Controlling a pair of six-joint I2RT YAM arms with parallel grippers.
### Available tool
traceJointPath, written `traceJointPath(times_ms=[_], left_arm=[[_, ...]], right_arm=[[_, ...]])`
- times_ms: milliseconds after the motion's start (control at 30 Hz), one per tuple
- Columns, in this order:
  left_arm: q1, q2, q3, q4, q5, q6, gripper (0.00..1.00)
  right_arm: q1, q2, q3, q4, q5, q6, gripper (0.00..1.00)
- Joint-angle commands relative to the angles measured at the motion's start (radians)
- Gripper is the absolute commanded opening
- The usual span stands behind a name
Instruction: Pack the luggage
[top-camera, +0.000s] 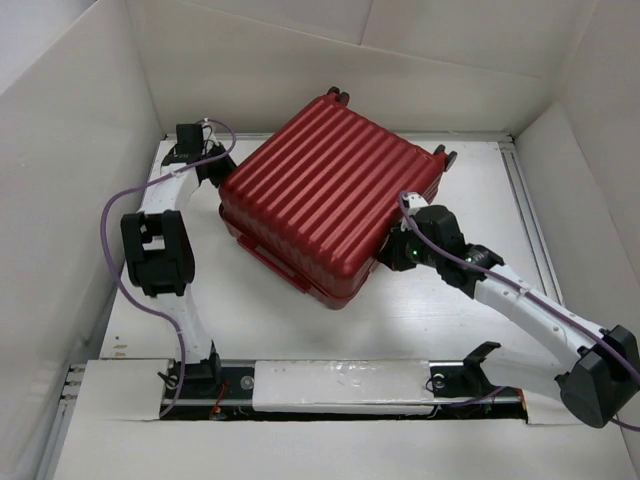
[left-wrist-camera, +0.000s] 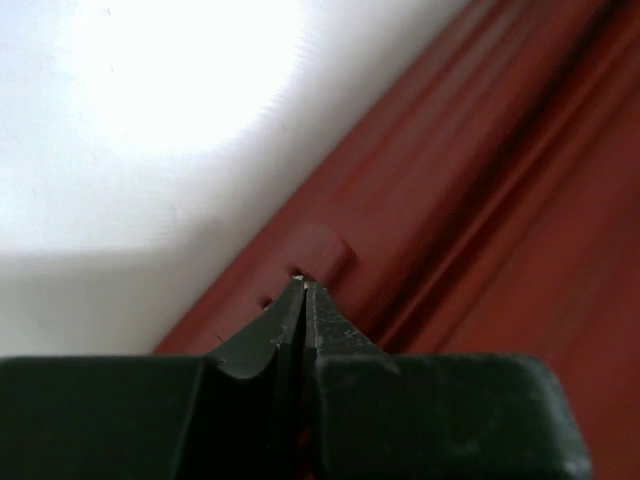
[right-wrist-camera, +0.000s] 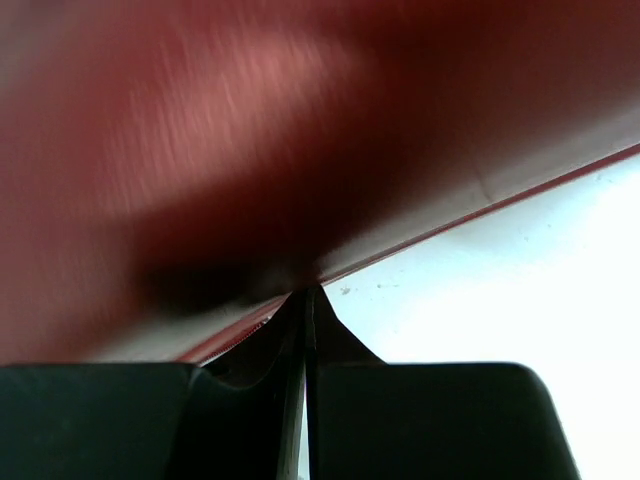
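Note:
The luggage (top-camera: 330, 190) is a dark red ribbed suitcase lying flat and closed, turned diagonally on the white table (top-camera: 450, 310). My left gripper (top-camera: 220, 172) is at its far left corner. In the left wrist view this gripper (left-wrist-camera: 303, 285) is shut, its tips against the red shell (left-wrist-camera: 480, 200) just below a small red tab (left-wrist-camera: 322, 250). My right gripper (top-camera: 390, 245) presses on the near right side. The right wrist view shows it (right-wrist-camera: 306, 293) shut, tips at the seam along the shell's lower edge (right-wrist-camera: 250, 130). Nothing held is visible in either gripper.
White walls (top-camera: 70, 150) enclose the table on the left, back and right. A rail (top-camera: 530, 220) runs along the right side. Small dark wheels (top-camera: 445, 155) stick out at the suitcase's far and right corners. A red handle (top-camera: 272, 262) lies on its near left side.

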Motion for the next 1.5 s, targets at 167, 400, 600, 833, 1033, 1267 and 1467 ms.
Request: traceJointPath(times_ms=[167, 400, 600, 833, 1033, 1267, 1467], left_arm=[[-0.384, -0.377, -0.252, -0.06, 0.341, -0.11, 0.0], [-0.475, -0.56, -0.272, -0.051, 0.237, -0.228, 0.0], [-0.475, -0.776, -0.409, -0.08, 0.112, -0.317, 0.0], [-0.4, -1.014, -0.715, -0.104, -0.019, -0.407, 0.0], [-0.324, -0.981, -0.608, -0.221, -0.163, -0.296, 0.0], [-0.324, -0.853, -0.41, -0.178, -0.231, -0.246, 0.0], [-0.324, -0.757, -0.342, -0.184, -0.253, -0.256, 0.0]], right_arm=[[0.067, 0.05, 0.039, 0.225, -0.037, 0.05, 0.07], [0.076, 0.028, 0.025, 0.225, -0.081, 0.041, 0.07], [0.076, 0.005, -0.012, 0.225, -0.081, 0.041, 0.07], [0.076, 0.027, 0.034, 0.147, -0.081, 0.0, 0.07], [0.076, 0.038, 0.07, 0.11, -0.081, 0.0, 0.09], [0.096, 0.028, 0.114, 0.07, -0.06, 0.058, 0.1], [0.131, 0.085, 0.195, 0.021, -0.054, 0.072, 0.15]])
